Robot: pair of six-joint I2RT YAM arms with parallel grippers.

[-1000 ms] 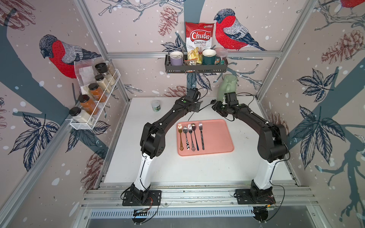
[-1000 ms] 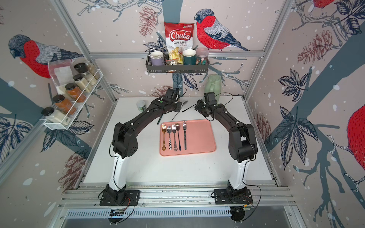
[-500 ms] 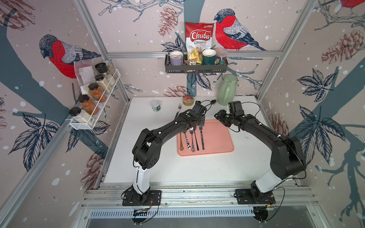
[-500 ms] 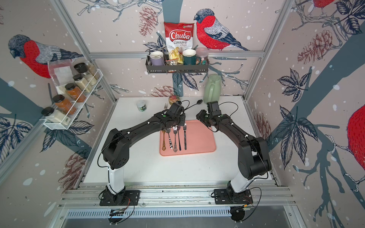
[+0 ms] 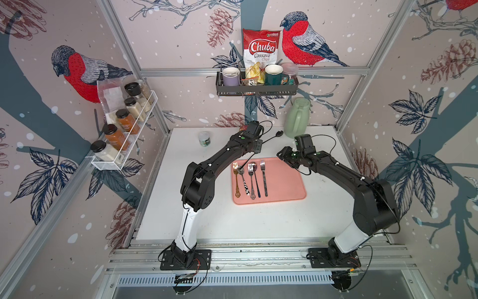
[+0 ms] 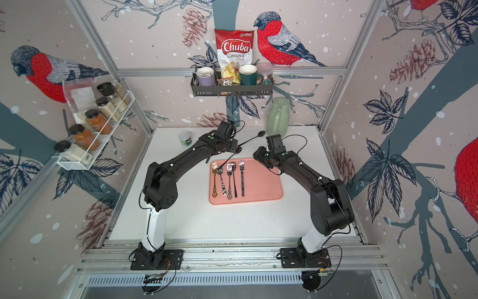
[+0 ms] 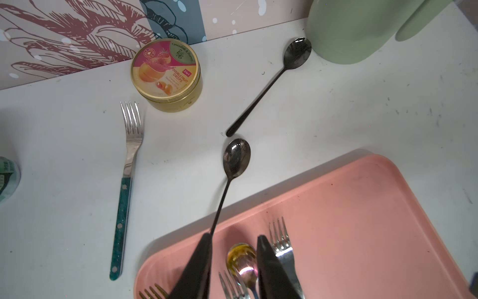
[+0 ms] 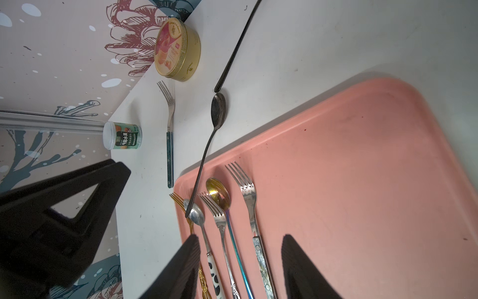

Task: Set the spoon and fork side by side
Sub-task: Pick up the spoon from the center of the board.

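so, spoon: the dark spoon (image 7: 236, 165) lies crooked, its bowl on the white table (image 7: 336, 108) just outside the pink tray (image 7: 362, 220), its handle crossing the rim and its tip resting on the bowl of the cow-patterned spoon (image 8: 199, 220)
left gripper: the left gripper (image 7: 234, 238) hangs over the tray's far edge with jaws partly apart and nothing between them; one finger (image 7: 199, 259) overlaps the handle in the left wrist view, but the right wrist view shows the tip lying free, so the spoon looks unheld
right gripper: the right gripper (image 8: 240, 238) hovers above the row of cutlery, jaws moderately apart and empty
row on the tray: fork, spoon, fork, spoon, then a lone fork (image 8: 249, 204) with bare tray beside it
step in hand: most likely getting the dark spoon straight and down next to that lone fork
how to do it well: the arm should take the handle where it bridges the rim, since there is air under it there, and close fully before lifting; it should rise clear of the cow-patterned spoon so that one is not dragged, turn the spoon parallel to the fork, bowl level with the tines, and set it close without touching
risk: the thin handle may pivot in the jaws, so a low, slow carry would help
left over: a teal-handled fork (image 7: 125, 190) and a black spoon (image 7: 297, 53) by the green jug (image 7: 349, 31) lie on the table
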